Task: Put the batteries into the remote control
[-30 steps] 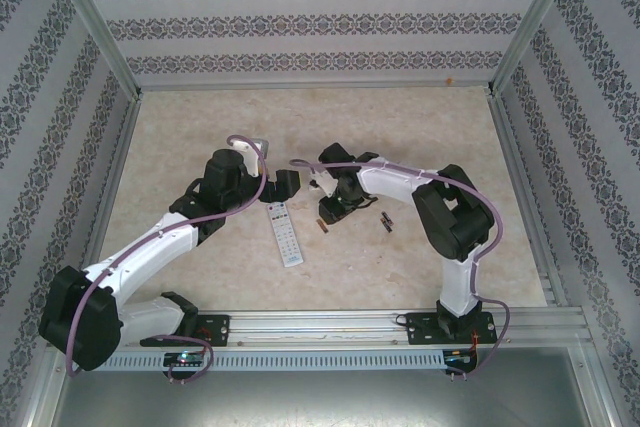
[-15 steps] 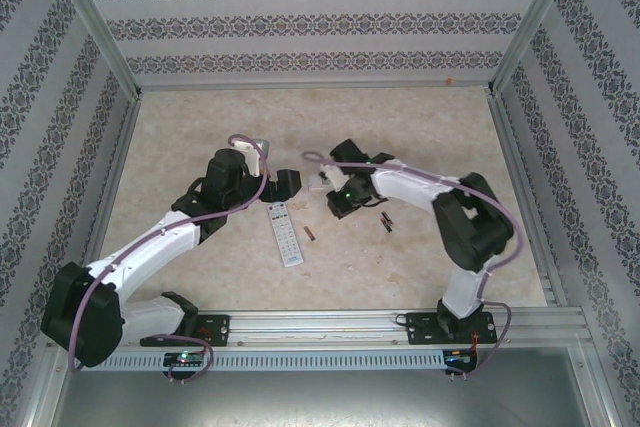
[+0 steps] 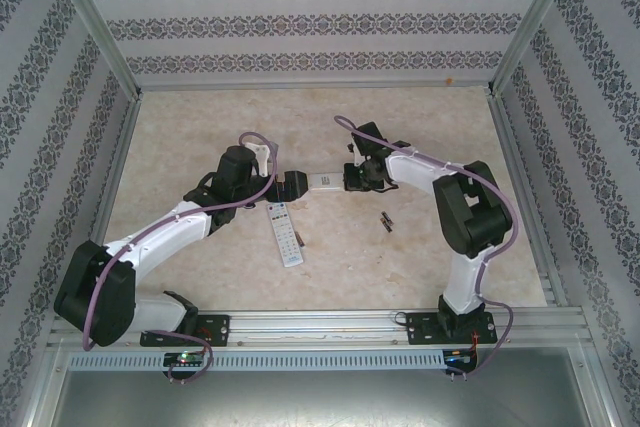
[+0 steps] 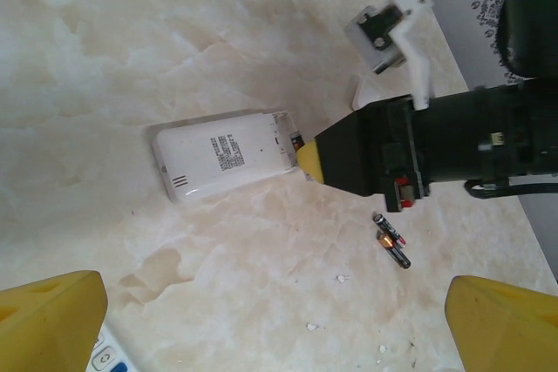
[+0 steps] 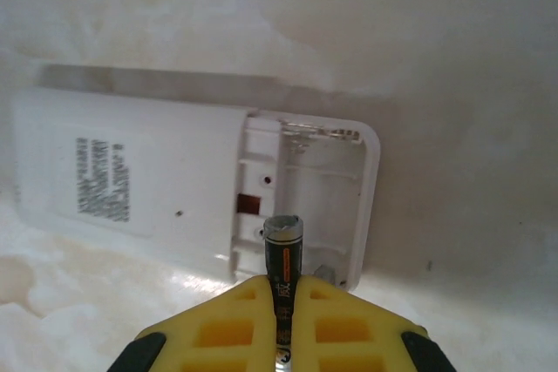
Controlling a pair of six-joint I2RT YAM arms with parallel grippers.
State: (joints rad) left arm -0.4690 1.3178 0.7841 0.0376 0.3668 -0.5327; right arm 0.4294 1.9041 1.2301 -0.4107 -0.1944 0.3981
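A white remote control (image 5: 131,176) lies face down, its battery bay (image 5: 305,185) uncovered; it also shows in the left wrist view (image 4: 227,152) and from above (image 3: 322,181). My right gripper (image 5: 283,289) is shut on one of the batteries (image 5: 283,250), a dark cell whose silver end points into the bay. From above, the right gripper (image 3: 347,179) sits at the remote's right end. Just left of the remote, my left gripper (image 3: 290,185) hangs open over bare table, its yellow fingers (image 4: 52,320) wide apart. Two batteries (image 4: 391,240) lie together on the table.
A second remote (image 3: 285,234) lies face up in front of the left gripper, with a small loose battery (image 3: 300,240) beside it. The battery pair (image 3: 385,222) lies right of centre. Patterned walls and metal posts enclose the table (image 3: 200,127).
The right gripper closed on a battery and swung back and right to the face-down remote's open end. A loose battery rolled left toward the face-up remote. The left gripper edged right.
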